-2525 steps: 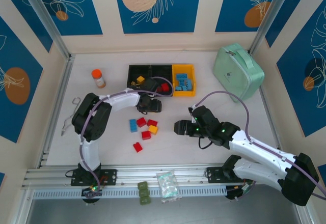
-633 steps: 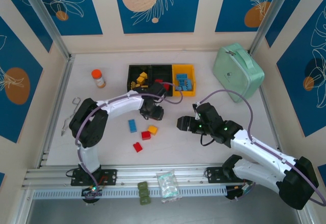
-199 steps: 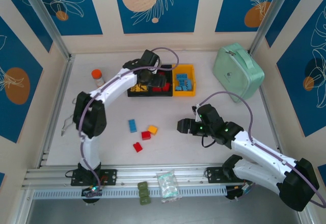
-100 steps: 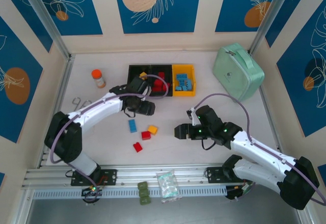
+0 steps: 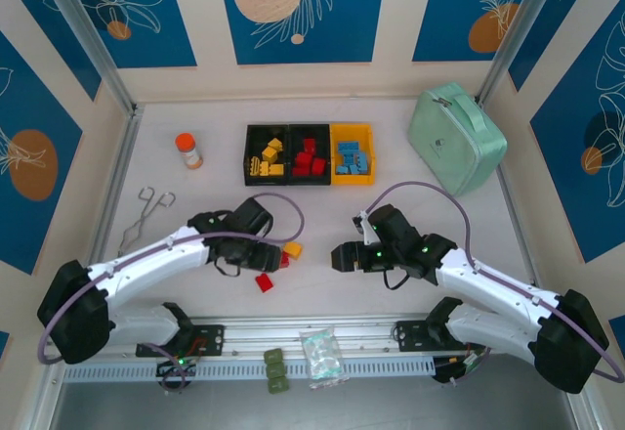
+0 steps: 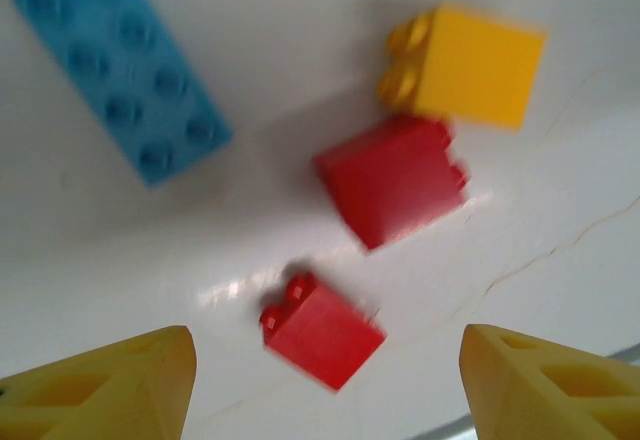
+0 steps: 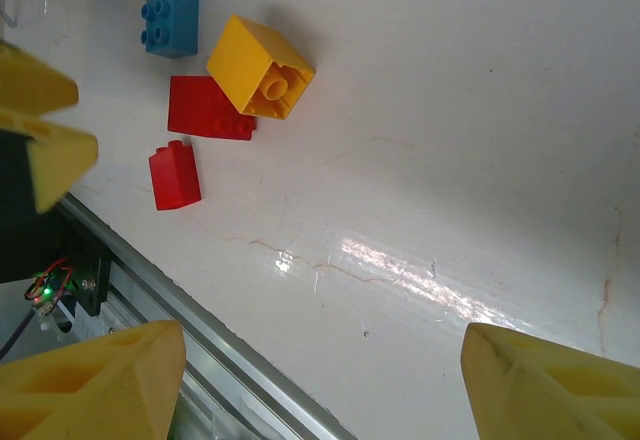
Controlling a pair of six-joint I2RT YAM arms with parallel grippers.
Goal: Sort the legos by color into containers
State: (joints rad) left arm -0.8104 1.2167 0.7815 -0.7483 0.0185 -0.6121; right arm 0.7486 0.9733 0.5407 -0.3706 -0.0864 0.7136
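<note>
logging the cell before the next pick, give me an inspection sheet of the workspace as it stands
surface: white tabletop, faint scuffs, some glare.
job's things: three joined plastic bins hold yellow, red and blue bricks, one colour each; loose on the table: long blue studded brick, yellow brick, red brick beside it, second red brick.
clutter: orange-capped bottle, metal tongs, mint-green rounded case; olive-green blocks and clear plastic bag on the front rail.
grippers: left tool open over the loose bricks; right tool open, empty.
cables: lilac cable looped by the left arm, another by the right.
surroundings: blue leaf-patterned wall panels, aluminium frame posts.
</note>
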